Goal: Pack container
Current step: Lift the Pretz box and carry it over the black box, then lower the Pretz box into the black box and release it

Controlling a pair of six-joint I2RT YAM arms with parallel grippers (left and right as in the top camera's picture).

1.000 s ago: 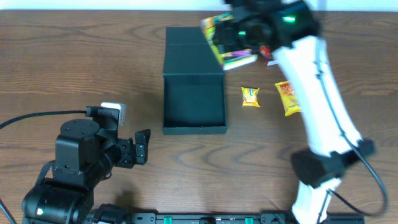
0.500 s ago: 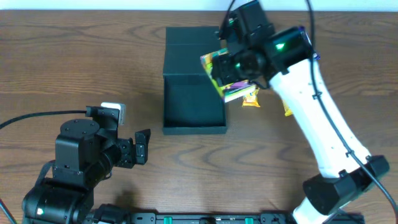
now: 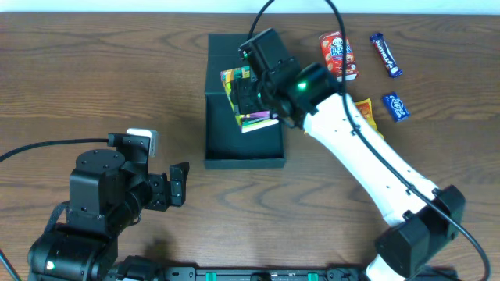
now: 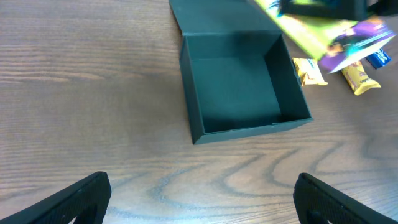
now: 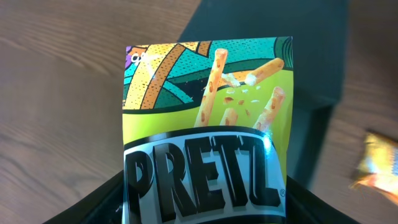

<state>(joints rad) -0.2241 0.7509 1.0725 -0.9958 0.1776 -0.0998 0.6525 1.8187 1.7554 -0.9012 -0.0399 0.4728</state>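
- Right tool [image 3: 248, 100] pinches a Pretz pack [image 3: 258, 121]. In the right wrist view its black fingers [image 5: 99, 208] press on the pack's [image 5: 205, 112] lower part from both sides.
- Green and yellow print with pretzel sticks covers the pack, and the end that shows below the tool in the overhead view is purple.
- It hangs tilted, clear of the surface [image 3: 94, 78], over the far right part of the box [image 3: 234, 144]. From the left wrist it shows as a blurred slant above the box's far right corner [image 4: 323, 34].
- That box [image 4: 236, 87] is dark green and sits open on the brown wood surface near its middle. Its lid [image 3: 234, 51] is folded back flat on the far side.
- Left tool [image 3: 180, 183] is spread wide. In its own view the two fingertips sit at the bottom corners, with only wood between them [image 4: 202, 205].
- It sits low on the near left, well apart from the box and pointing toward it.
- Loose snacks lie on the surface right of the box:
  - a red pack [image 3: 337, 56] and a blue bar [image 3: 385, 55] at the far edge,
  - a small blue packet [image 3: 397, 106] nearer,
  - an orange packet [image 3: 366, 117], partly hidden by the right arm.
- From the left wrist, a yellow packet [image 4: 309, 70] lies just beside the box's right wall.
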